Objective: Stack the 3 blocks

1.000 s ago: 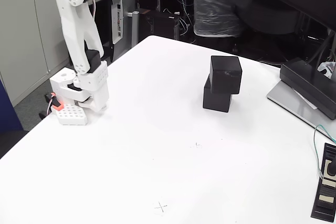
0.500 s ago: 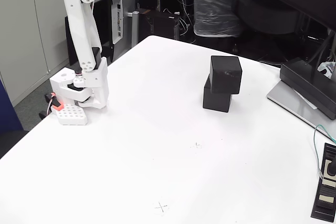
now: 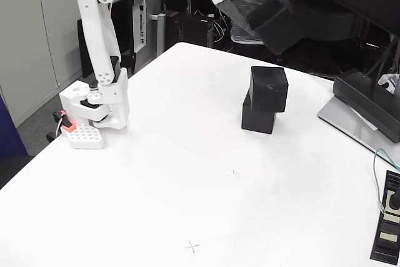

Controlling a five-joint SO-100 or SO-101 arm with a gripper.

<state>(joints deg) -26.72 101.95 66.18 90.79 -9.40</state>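
Observation:
Two black blocks stand stacked on the white table (image 3: 156, 204) in the fixed view. The upper block (image 3: 269, 89) sits shifted a little right of the lower block (image 3: 257, 119). Above them and a little to the left, at the top of the picture, my gripper (image 3: 270, 15) hangs in the air, blurred by motion. It is shut on a third black block (image 3: 279, 26), tilted, a clear gap above the stack. The white arm (image 3: 100, 23) reaches there from its base at the table's left edge.
A black device (image 3: 369, 104) on a grey base (image 3: 350, 123) stands at the right edge. A flat black part (image 3: 387, 223) and a thin cable (image 3: 376, 173) lie at the lower right. The arm's base (image 3: 94, 114) sits at the left edge, with dark clutter behind the table.
The arm has swung its upper links toward the stack. The gripper with the third block has come down into view above the two stacked blocks, which have not moved.

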